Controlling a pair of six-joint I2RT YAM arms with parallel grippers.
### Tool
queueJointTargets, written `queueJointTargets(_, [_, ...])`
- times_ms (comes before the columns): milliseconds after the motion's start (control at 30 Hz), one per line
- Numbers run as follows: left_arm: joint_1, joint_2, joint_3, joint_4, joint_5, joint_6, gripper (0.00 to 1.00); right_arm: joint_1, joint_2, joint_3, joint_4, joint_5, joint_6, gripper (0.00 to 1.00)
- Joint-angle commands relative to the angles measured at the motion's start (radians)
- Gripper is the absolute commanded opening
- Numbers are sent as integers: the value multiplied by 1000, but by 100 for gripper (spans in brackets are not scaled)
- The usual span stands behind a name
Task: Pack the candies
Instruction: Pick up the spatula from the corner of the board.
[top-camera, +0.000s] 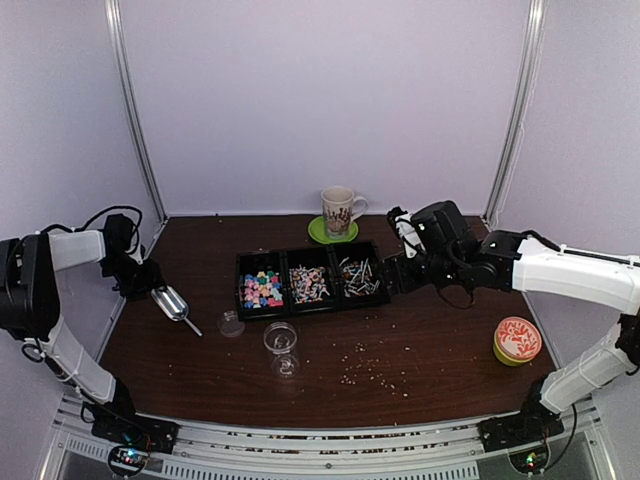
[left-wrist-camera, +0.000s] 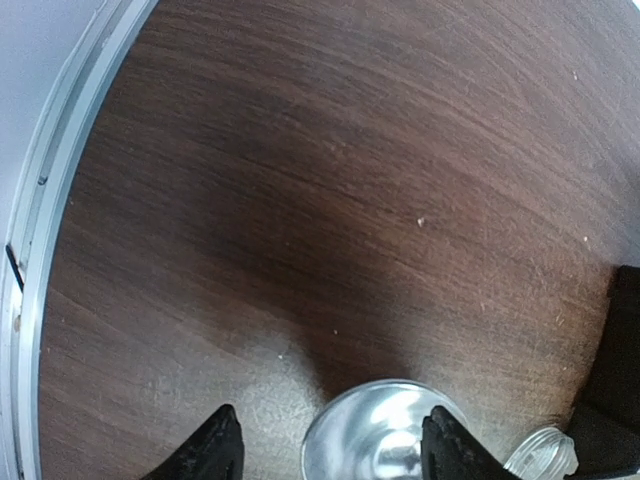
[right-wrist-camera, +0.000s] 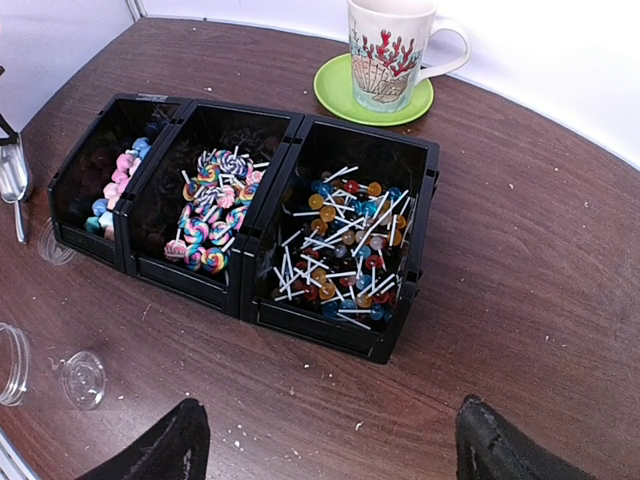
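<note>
Left wrist view: we see our left fingers (left-wrist-camera: 215, 450) spread open, straddling a metal scoop (left-wrist-camera: 375, 435).
Right wrist view: our right fingers (right-wrist-camera: 170, 445) hang open and empty; the candies (right-wrist-camera: 340, 250) fill three black bins (right-wrist-camera: 320, 330).
Top view only: an orange tin (top-camera: 517, 338) sits on the counter (top-camera: 440, 350).

Scoop (left-wrist-camera: 375, 440) cut by frame bottom, pastel candies (right-wrist-camera: 115, 188) half hidden by bin wall (right-wrist-camera: 140, 215)

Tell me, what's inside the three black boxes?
In the black boxes, left: pastel candies in pink, blue and yellow. Middle: swirly lollipops. Right: round lollipops on white sticks. What lies under the piles can't be seen.
</note>
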Motion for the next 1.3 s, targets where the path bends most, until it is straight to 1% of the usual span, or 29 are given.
queueJointTargets(0, [20, 14, 16, 52, 56, -6, 58, 7, -20, -8, 16, 4, 0, 85])
queueJointTargets(133, [30, 24, 6, 76, 84, -1, 48, 7, -19, -7, 16, 6, 0, 85])
queueJointTargets(300, [33, 47, 8, 79, 109, 4, 45, 7, -18, -3, 8, 10, -2, 85])
queueJointTargets(367, [36, 54, 8, 80, 120, 4, 40, 7, -21, -2, 5, 13, -2, 85])
queueJointTargets(433, [36, 56, 6, 82, 124, 3, 39, 7, -23, -2, 4, 15, -3, 85])
queueJointTargets(567, [37, 53, 1, 90, 134, 2, 28, 7, -18, 2, 4, 17, -2, 86])
queueJointTargets(600, [37, 53, -1, 94, 136, 1, 22, 7, -15, 4, 3, 16, -2, 86])
queueJointTargets(667, [36, 53, -2, 97, 143, -1, 19, 7, -10, 9, 0, 15, 0, 86])
queueJointTargets(733, [37, 53, -5, 101, 149, -2, 13, 7, -4, 16, -5, 15, 0, 86])
queueJointTargets(767, [37, 53, -6, 103, 152, -2, 12, 7, -3, 18, -6, 14, 0, 86])
queueJointTargets(833, [37, 53, -6, 104, 155, -4, 6, 7, -2, 21, -9, 15, -1, 86])
queueJointTargets(900, [36, 53, -6, 104, 159, -3, 5, 7, -2, 25, -11, 15, -1, 86])
queueJointTargets(933, [37, 52, -7, 105, 161, -3, 0, 7, -2, 26, -12, 15, -2, 86])
queueJointTargets(1267, [37, -3, -29, 119, 189, -22, 0, 7, -5, 21, -11, 3, -7, 86])
